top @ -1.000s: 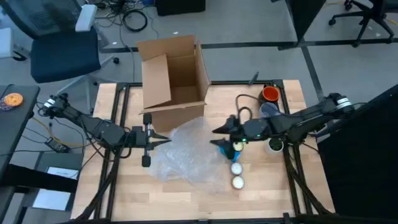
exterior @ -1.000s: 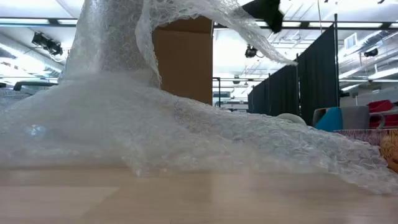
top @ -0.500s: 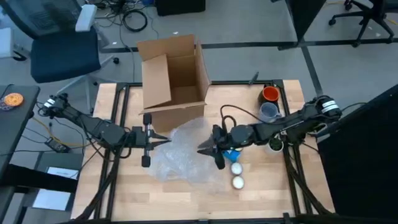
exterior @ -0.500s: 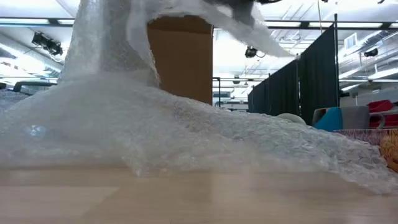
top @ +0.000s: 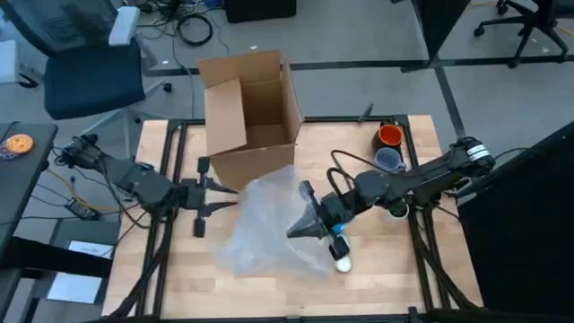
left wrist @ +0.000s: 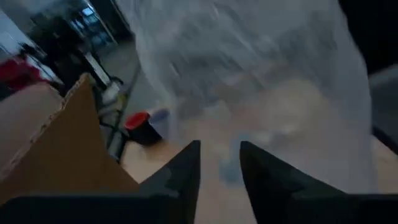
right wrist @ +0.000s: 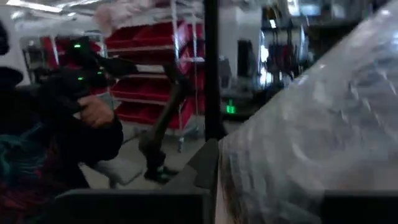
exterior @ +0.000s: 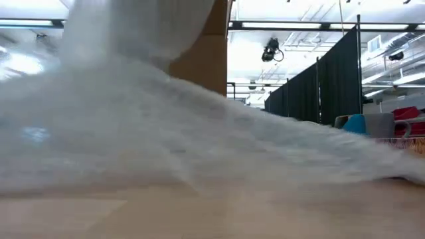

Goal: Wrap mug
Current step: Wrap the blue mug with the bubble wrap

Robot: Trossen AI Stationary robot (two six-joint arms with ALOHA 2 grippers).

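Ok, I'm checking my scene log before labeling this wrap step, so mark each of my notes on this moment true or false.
1. The cardboard box stands open at the table's far edge. True.
2. The bubble wrap lies folded inside the box. False: it is spread on the table in front of the box.
3. The right gripper is at the wrap's edge near the blue mug. True.
4. The orange cup sits at the left arm's side. False: it sits at the far right.
5. The left gripper has its fingers apart. True.
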